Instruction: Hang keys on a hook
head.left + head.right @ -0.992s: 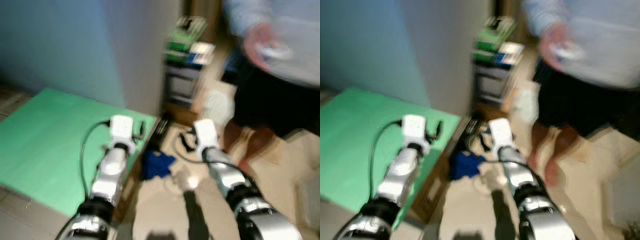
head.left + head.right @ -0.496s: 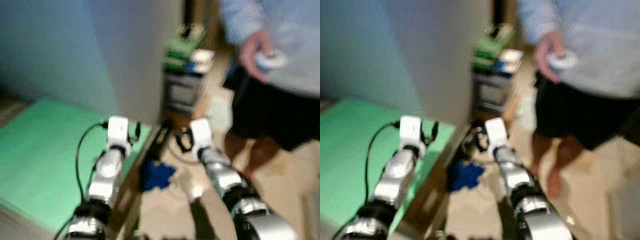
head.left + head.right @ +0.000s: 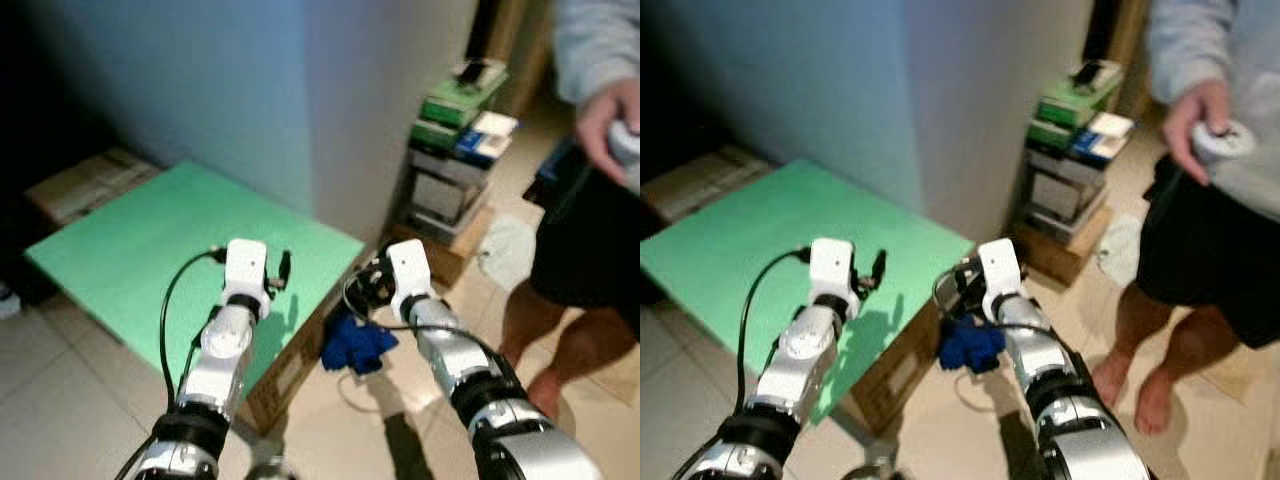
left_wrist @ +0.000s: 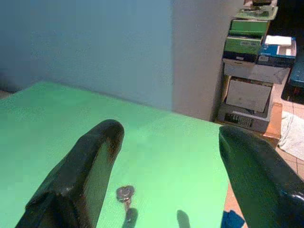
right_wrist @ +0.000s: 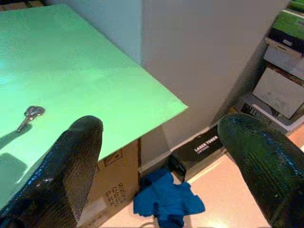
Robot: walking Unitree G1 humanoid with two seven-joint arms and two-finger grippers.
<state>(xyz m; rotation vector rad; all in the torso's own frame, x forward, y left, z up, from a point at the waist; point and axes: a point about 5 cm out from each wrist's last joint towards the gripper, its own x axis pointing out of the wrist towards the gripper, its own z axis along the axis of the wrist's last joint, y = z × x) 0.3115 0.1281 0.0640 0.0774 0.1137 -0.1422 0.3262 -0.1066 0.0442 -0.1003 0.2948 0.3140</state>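
1 key [image 4: 125, 194], 1 green board [image 3: 150, 250], 1 blue cloth [image 3: 357, 343], 2 hands [image 4: 166, 156] [image 5: 161, 156], 1 person [image 3: 1210, 180].

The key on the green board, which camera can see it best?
The right wrist view: the key lies in plain sight, off to one side. The left wrist view shows it slightly smaller, between the open left gripper's fingers. In the head views I cannot make it out on the green board.

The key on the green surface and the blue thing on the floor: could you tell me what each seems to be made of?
The key looks like metal: silvery grey with a dull shine. The blue thing looks like soft cloth: crumpled and matte. The green surface is smooth and matte; its material is unclear.
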